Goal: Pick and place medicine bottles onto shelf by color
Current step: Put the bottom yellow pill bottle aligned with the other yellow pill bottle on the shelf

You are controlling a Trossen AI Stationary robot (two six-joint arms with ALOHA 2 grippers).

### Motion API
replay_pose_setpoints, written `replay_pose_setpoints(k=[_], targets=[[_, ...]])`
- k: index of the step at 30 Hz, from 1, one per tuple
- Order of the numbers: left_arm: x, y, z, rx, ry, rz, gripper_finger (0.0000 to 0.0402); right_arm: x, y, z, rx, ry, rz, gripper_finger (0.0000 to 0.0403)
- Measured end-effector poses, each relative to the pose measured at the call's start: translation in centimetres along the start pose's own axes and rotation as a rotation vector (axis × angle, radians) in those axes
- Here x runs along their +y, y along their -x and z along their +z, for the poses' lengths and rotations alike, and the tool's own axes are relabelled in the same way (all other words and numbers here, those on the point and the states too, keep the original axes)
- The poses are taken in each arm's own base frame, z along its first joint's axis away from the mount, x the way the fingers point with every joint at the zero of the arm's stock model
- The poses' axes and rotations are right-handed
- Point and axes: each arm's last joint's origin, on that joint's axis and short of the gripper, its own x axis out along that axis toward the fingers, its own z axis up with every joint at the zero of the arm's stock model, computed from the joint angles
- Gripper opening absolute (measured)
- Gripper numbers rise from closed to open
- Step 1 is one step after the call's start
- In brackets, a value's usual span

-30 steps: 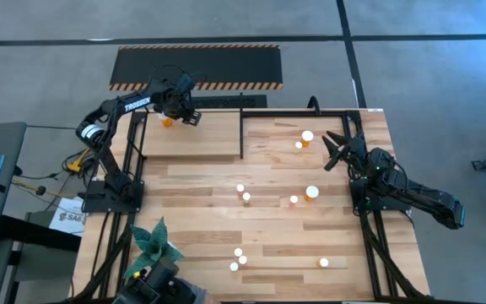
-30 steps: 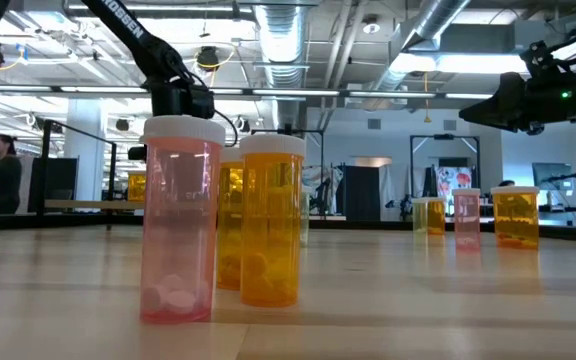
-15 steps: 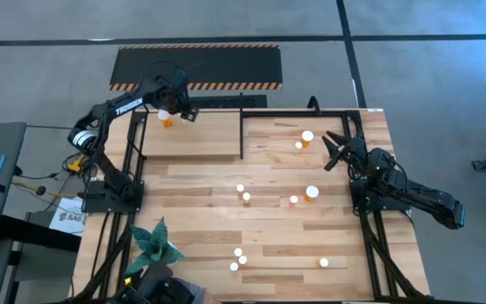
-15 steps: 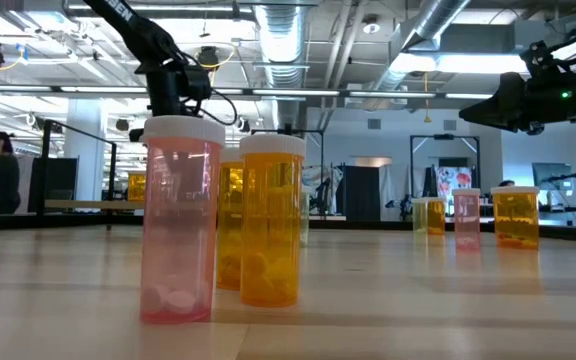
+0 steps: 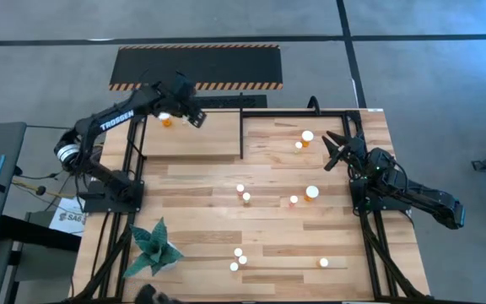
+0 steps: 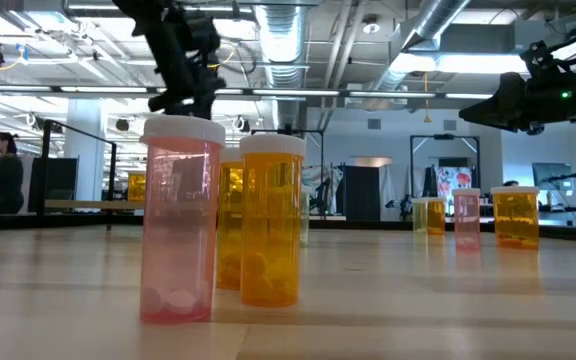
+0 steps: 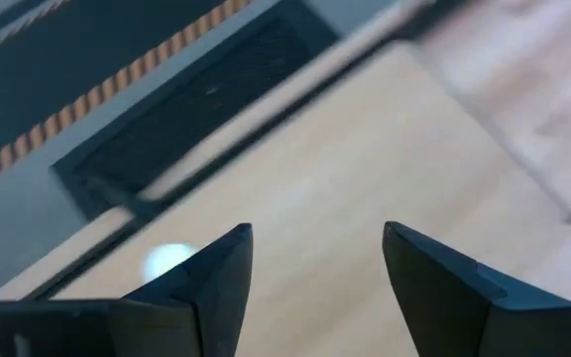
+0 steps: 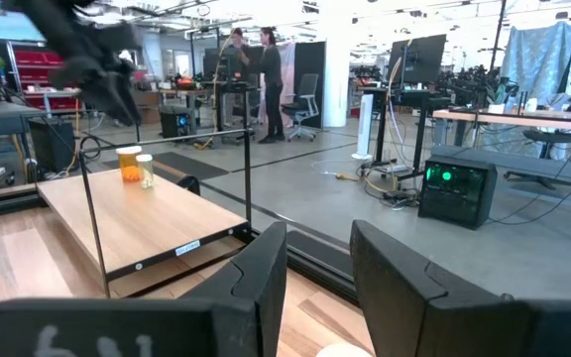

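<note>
From above, the left hand [image 5: 194, 116] hangs over the far left corner of the shelf [image 5: 192, 139], its fingers apart and holding nothing. An orange bottle [image 5: 168, 122] stands on the shelf board just beside it. The other medicine bottles are scattered over the tabletop [image 5: 192, 245] — two near the far right [image 5: 307, 137], a pair at the middle [image 5: 244, 195], two more to their right [image 5: 311, 193], and four toward the near edge [image 5: 238, 258]. The right hand [image 5: 334, 149] rests at the tabletop's right side with its fingers partly open, gripping nothing. A green plant [image 5: 153, 245] sits at the near left corner; a black panel with striped edges [image 5: 197, 66] lies on the floor beyond.

At tabletop level, a pink bottle [image 6: 179, 220] and an orange bottle [image 6: 271, 221] loom in front, a third behind them. Four more bottles [image 6: 515, 216] stand far off to the right. One dark arm [image 6: 181, 55] hangs above the pink cap; a person [image 6: 6, 172] stands at the far left of the room.

The left wrist camera sees its spread fingers [image 7: 216, 288] over pale wood, a white cap [image 7: 169, 260] beside one of them.

The right wrist camera looks past partly open fingers [image 8: 266, 278] to the shelf [image 8: 137, 223] — two bottles [image 8: 131, 164] stand on it, the other arm's hand [image 8: 117, 84] above them. People [image 8: 256, 69] stand far back.
</note>
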Motion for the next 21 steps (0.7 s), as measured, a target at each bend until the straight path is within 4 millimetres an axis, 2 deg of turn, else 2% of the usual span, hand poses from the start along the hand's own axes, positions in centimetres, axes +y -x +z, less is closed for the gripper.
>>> replay_pose_setpoints(k=[7,11,18,21], targets=[[-7.9,1.6,-2.2,-0.025,-0.202,-0.063,0.0213,0.0,0.0,0.0,0.000,0.000,0.000,0.0138],[-11.6,1.8,-4.4,-0.056,-0.387,-0.102,0.0213,0.0,0.0,0.0,0.001,0.000,0.000,0.0137],[-15.2,0.1,-9.1,-0.113,-0.645,-0.245,0.0213,0.0,0.0,0.0,0.000,0.000,0.000,0.0138],[-16.1,-0.5,-9.8,-0.211,-0.664,-0.290,0.0213,0.0,0.0,0.0,0.000,0.000,0.000,0.0137]])
